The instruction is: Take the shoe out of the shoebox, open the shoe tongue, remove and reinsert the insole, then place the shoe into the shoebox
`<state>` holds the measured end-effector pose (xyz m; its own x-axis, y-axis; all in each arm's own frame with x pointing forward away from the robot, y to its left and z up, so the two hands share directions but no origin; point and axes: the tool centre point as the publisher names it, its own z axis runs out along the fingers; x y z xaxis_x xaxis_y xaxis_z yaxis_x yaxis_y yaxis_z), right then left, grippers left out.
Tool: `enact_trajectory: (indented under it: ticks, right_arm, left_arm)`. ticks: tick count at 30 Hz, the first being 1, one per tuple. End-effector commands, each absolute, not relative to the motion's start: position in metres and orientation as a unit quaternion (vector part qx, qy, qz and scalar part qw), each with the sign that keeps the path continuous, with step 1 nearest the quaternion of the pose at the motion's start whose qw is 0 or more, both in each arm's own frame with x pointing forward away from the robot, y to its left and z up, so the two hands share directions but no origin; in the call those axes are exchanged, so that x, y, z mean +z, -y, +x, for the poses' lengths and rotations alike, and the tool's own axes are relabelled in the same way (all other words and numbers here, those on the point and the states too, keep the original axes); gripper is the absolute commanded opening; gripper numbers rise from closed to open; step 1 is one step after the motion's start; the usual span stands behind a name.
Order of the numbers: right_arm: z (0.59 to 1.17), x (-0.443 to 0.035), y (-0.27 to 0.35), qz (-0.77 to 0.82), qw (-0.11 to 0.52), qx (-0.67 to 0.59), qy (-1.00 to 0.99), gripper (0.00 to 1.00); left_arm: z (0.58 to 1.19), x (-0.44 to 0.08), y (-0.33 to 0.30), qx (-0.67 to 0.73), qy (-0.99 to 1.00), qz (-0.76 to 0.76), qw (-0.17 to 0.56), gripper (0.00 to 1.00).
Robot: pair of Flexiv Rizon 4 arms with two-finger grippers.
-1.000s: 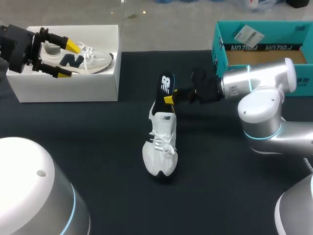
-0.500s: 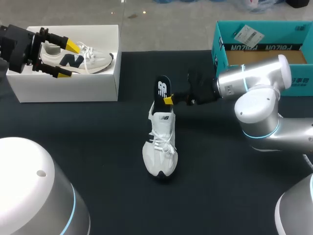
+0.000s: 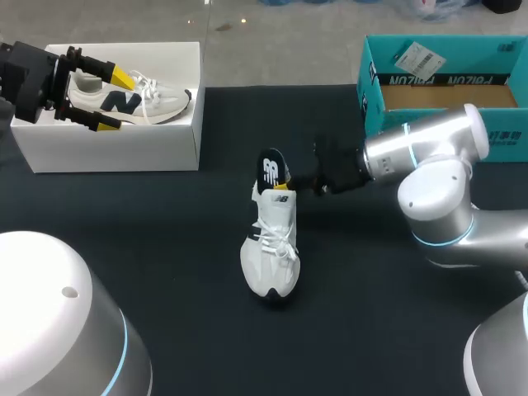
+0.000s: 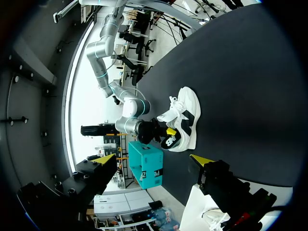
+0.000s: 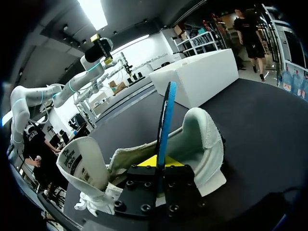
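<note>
Two shoes were counted: the white shoe and the navy-marked shoe. Two boxes were counted: the white box and the teal box. One insole and two grippers, the left gripper and the right gripper, were counted.

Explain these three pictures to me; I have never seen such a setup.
This is a two-armed robot at a black table. The wide picture looks down from a fixed camera above and behind it; the two round ones come from cameras on each wrist. On the table are a white lace-up sneaker, a white cardboard shoebox holding a second, white and navy sneaker, and a teal cardboard box. The right hand, two fingers with yellow tips, grips a thin dark insole standing upright in the loose sneaker's opening. The left hand hangs open above the shoebox, holding nothing.
</note>
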<state>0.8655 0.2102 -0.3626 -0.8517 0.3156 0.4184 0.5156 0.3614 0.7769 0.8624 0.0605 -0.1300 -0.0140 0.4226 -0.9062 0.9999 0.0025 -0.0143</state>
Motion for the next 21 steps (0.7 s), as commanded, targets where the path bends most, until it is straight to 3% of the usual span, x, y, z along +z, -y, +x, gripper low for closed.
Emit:
enact_trajectory:
  ticks: [1,2,4,8,10,12,13,14,15,21]
  right_arm:
    - [0.872,-0.35,-0.215,-0.253,0.083,-0.519,0.812,0.54]
    - [0.875,-0.347,-0.216,-0.25,0.08,-0.522,0.812,0.65]
    - [0.884,-0.34,-0.218,-0.244,0.071,-0.528,0.811,0.77]
    - [0.898,-0.332,-0.221,-0.238,0.062,-0.531,0.811,0.77]
    - [0.904,-0.331,-0.222,-0.237,0.058,-0.531,0.811,0.68]
    - [0.908,-0.331,-0.221,-0.237,0.052,-0.531,0.812,0.47]
    - [0.909,-0.331,-0.221,-0.237,0.051,-0.531,0.812,0.33]
    - [0.909,-0.33,-0.221,-0.237,0.05,-0.53,0.812,0.11]
    - [0.909,-0.331,-0.221,-0.238,0.049,-0.53,0.813,0.0]
    - [0.899,-0.339,-0.218,-0.242,0.055,-0.522,0.816,0.0]
  left_arm:
    - [0.862,-0.129,-0.06,-0.382,-0.601,0.594,0.375,1.0]
    - [0.862,-0.129,-0.06,-0.382,-0.601,0.594,0.375,1.0]
    - [0.862,-0.129,-0.06,-0.382,-0.601,0.594,0.375,1.0]
    - [0.862,-0.129,-0.06,-0.382,-0.601,0.594,0.375,1.0]
    - [0.862,-0.129,-0.06,-0.382,-0.601,0.594,0.375,1.0]
    - [0.862,-0.129,-0.06,-0.382,-0.601,0.594,0.375,1.0]
    - [0.862,-0.129,-0.06,-0.382,-0.601,0.594,0.375,1.0]
    - [0.862,-0.129,-0.06,-0.382,-0.601,0.594,0.375,1.0]
    - [0.862,-0.129,-0.06,-0.382,-0.601,0.594,0.375,1.0]
    - [0.862,-0.129,-0.06,-0.382,-0.601,0.594,0.375,1.0]
